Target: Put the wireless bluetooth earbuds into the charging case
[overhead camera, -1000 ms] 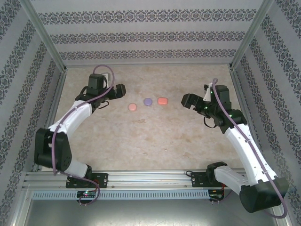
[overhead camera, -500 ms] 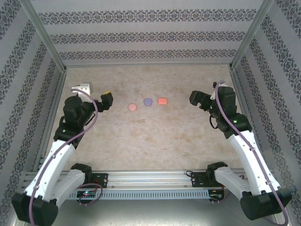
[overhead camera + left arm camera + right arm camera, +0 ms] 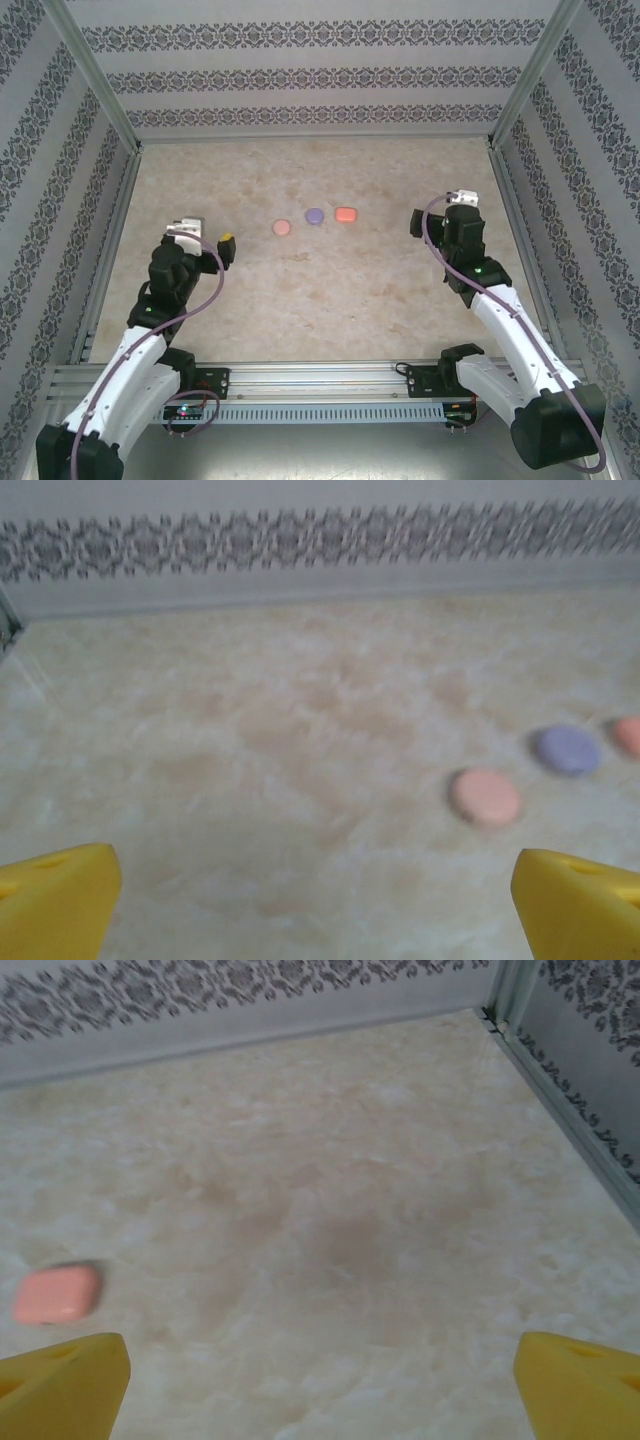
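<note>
Three small closed charging cases lie in a row at mid-table: a pink round case (image 3: pixel 282 228), a purple round case (image 3: pixel 314 215) and an orange-red rounded case (image 3: pixel 346 214). No earbuds are in sight; they are hidden or out of view. My left gripper (image 3: pixel 207 242) hovers well to the left of and nearer than the cases, open and empty. Its wrist view has the pink case (image 3: pixel 485 796), purple case (image 3: pixel 566 749) and orange-red case (image 3: pixel 630 734) ahead on the right, beyond the left gripper (image 3: pixel 318 905). My right gripper (image 3: pixel 440 214) stands open to the right of the row, and the orange-red case (image 3: pixel 58 1293) lies left of the right gripper (image 3: pixel 320 1390).
The marbled beige tabletop (image 3: pixel 330 290) is fenced by patterned walls and metal frame posts (image 3: pixel 503 150). An aluminium rail (image 3: pixel 320 378) carrying both arm bases runs along the near edge.
Both arms have drawn back from the cases. The left one swung down and left, the right one moved right. Both grippers stayed open; the cases did not move.
</note>
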{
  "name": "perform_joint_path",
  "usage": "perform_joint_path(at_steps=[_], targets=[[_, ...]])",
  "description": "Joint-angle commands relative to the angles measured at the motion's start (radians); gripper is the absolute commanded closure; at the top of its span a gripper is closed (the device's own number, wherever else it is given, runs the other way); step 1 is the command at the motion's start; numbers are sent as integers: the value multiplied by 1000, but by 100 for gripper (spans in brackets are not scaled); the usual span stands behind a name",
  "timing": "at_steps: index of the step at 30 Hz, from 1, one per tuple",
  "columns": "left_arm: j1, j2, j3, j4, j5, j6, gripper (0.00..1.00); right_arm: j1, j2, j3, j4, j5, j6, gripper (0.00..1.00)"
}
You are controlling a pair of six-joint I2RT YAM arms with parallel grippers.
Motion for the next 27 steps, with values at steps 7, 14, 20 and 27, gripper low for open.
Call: perform_joint_path(at_steps=[7,14,20,27], targets=[[3,303,-90,507,-77,141,1,-69,27,-252,439,76,-128,2],[33,515,-90,695,-31,133,1,-120,111,-295,636,11,-149,2],[61,683,-70,804,16,157,1,-127,248,-340,839,-39,-191,2],[130,779,-75,891,99,104,1,-129,457,-389,1144,-127,-217,2]])
